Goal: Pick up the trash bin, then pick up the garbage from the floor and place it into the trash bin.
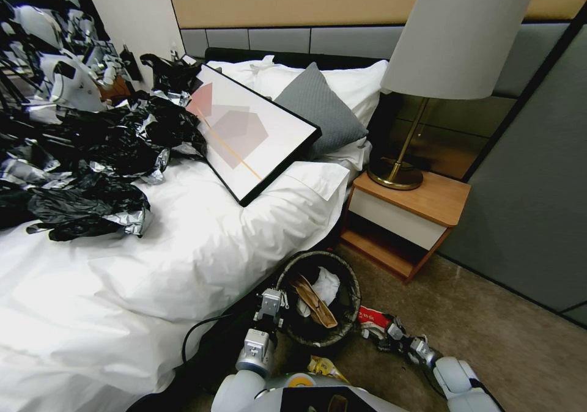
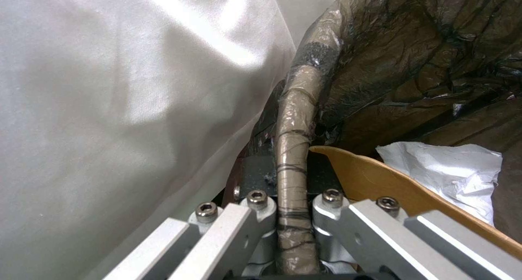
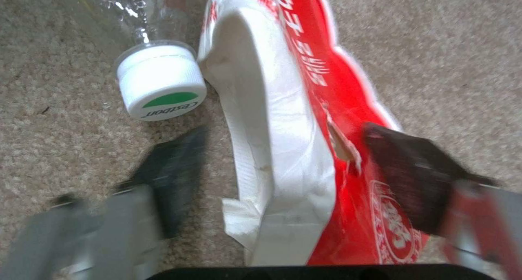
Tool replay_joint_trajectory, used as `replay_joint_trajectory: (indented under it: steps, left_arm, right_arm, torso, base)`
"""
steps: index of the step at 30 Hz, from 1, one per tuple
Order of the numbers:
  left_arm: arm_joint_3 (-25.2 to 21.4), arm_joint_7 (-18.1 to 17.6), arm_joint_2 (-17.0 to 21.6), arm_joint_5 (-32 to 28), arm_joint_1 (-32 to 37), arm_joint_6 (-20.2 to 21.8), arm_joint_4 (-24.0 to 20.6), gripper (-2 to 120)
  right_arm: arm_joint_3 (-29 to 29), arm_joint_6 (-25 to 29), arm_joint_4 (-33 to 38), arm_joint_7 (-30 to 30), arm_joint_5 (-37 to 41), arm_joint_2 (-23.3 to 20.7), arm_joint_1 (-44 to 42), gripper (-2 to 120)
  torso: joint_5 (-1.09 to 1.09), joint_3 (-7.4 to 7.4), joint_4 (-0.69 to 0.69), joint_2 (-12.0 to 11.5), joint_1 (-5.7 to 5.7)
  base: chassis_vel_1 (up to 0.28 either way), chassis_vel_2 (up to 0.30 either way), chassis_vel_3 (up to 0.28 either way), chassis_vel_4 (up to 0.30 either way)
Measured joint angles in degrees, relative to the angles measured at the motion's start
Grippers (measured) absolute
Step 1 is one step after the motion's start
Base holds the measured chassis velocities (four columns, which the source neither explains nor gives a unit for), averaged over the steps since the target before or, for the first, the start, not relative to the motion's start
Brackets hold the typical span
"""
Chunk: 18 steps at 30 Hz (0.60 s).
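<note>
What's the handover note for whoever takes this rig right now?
Left end effector: shut on the trash bin rim, beside the bed.
Right end effector: open, low over the carpet, fingers either side of the red-and-white wrapper; not yet closed.
Clear bottle lies touching that wrapper.
Yellow wrapper is on the floor near the base.
Done: bin gripped; brown paper piece and white tissue inside.
Left: red-and-white wrapper, bottle, yellow wrapper.

Floor (image 1: 489,326): brown carpet.
On it: trash bin (image 1: 342,332), red-and-white wrapper (image 3: 304,121), clear bottle (image 3: 152,35), yellow wrapper (image 1: 324,368), nightstand (image 1: 406,219).
</note>
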Motion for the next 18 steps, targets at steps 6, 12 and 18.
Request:
replay_joint_trajectory:
  steps: [6,12,18]
  left_arm:
    - [0.0,0.0,0.0,0.0,0.0,0.0,0.0,0]
    - [0.0,0.0,0.0,0.1,0.1,0.0,0.0,0]
    - [0.0,0.0,0.0,0.2,0.1,0.0,-0.1,0]
  right_arm:
    - [0.0,0.1,-0.3,0.0,0.5,0.2,0.2,47]
    - [0.1,0.2,0.0,0.0,0.9,0.2,0.0,24]
    - [0.1,0.3,0.3,0.0,1.1,0.3,-0.2,7]
  torso:
    - [-0.01,0.0,0.0,0.0,0.0]
    - [0.0,0.0,0.0,0.0,0.0]
    - [0.01,0.0,0.01,0.0,0.0]
  base:
    - [0.0,0.0,0.0,0.0]
    - [0.0,0.0,0.0,0.0]
    - [0.0,0.0,0.0,0.0]
